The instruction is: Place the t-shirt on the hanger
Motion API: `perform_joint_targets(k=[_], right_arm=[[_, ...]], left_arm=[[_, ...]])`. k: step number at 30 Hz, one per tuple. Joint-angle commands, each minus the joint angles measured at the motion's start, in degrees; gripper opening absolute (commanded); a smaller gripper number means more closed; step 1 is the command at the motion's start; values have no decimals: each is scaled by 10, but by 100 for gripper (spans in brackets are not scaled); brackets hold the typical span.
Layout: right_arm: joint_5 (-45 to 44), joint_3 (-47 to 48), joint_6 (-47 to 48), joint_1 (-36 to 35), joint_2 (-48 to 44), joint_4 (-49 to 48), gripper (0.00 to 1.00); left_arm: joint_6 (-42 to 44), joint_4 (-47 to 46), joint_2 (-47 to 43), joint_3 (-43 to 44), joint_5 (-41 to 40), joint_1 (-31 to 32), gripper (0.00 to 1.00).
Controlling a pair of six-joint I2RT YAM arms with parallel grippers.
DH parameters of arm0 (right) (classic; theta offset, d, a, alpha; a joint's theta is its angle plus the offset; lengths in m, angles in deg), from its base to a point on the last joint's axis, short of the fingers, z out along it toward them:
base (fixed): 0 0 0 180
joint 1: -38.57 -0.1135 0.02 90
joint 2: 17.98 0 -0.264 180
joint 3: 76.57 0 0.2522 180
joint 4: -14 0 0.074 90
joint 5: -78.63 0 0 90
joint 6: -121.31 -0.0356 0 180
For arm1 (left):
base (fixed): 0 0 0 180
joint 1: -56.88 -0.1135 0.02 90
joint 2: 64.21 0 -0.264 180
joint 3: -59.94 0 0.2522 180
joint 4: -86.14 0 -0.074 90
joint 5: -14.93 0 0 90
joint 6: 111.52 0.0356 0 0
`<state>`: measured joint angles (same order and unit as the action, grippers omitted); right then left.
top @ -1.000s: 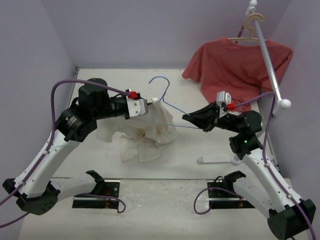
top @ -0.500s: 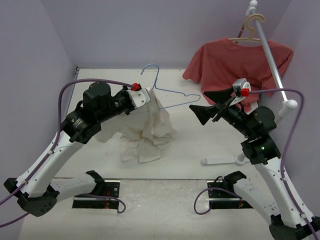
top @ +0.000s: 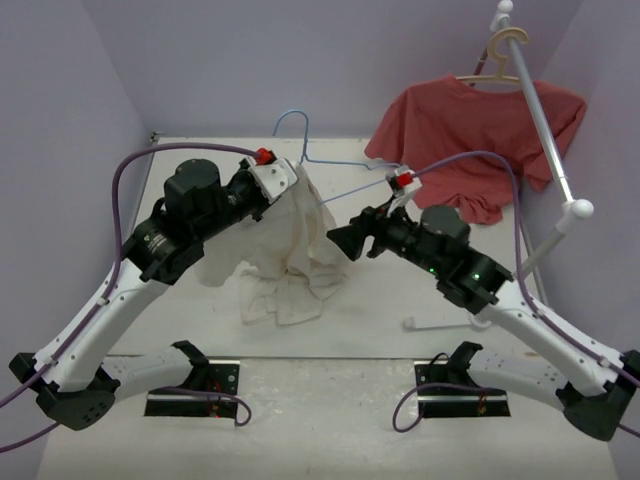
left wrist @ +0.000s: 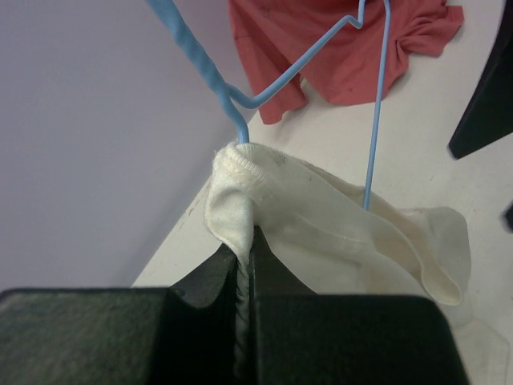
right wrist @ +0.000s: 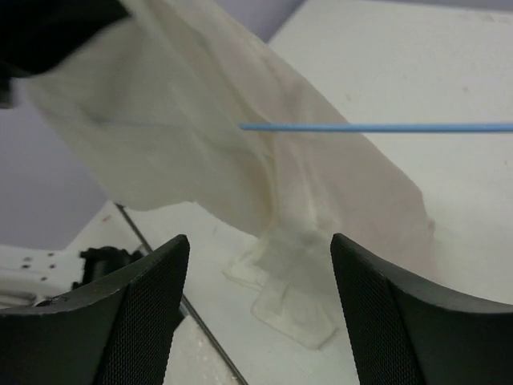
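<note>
The cream t-shirt point(top: 297, 250) hangs from my left gripper point(top: 287, 182), its lower folds piled on the table. In the left wrist view that gripper point(left wrist: 250, 241) is shut on the t-shirt's collar point(left wrist: 240, 172). The light-blue wire hanger point(left wrist: 192, 48) runs down into the collar at the jaws. From above, the hanger point(top: 345, 165) reaches from its hook at the back out to the right, above the table. My right gripper point(top: 345, 240) is open beside the t-shirt's right edge. Its wrist view shows the gripper point(right wrist: 258, 241) holding nothing, the t-shirt point(right wrist: 200, 152) just ahead and the hanger wire point(right wrist: 385, 127) above.
A red t-shirt point(top: 470, 130) hangs on a tan wooden hanger point(top: 505, 45) from a white rack pole point(top: 545, 130) at the back right. The rack's white foot point(top: 440, 322) lies on the table under my right arm. Purple walls close in the left, back and right.
My right gripper let go of the hanger's end, opened, and swung left and down to the t-shirt. My left gripper moved slightly back with t-shirt and hanger.
</note>
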<state>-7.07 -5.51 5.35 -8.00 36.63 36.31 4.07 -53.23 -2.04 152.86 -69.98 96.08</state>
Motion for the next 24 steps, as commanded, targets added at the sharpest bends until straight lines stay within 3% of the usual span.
perform_joint_targets(k=[1,5,12,15,18,24], right_arm=[[-104,21,-51,-7,70,-3,66],[-119,50,-59,-23,144,4,61],[-148,57,-65,-39,159,4,49],[-148,56,-69,-47,163,9,52],[-167,53,-70,-62,148,9,67],[-232,69,-62,-97,137,36,65]], left_arm=[[-24,-48,-21,5,-16,2,0],[-27,-60,-32,-5,-3,2,0],[-21,-61,-25,-11,-5,2,0],[-24,-68,-24,-15,-10,1,0],[-23,-71,-21,-17,-19,1,0],[-25,-70,-18,-14,-16,1,0]])
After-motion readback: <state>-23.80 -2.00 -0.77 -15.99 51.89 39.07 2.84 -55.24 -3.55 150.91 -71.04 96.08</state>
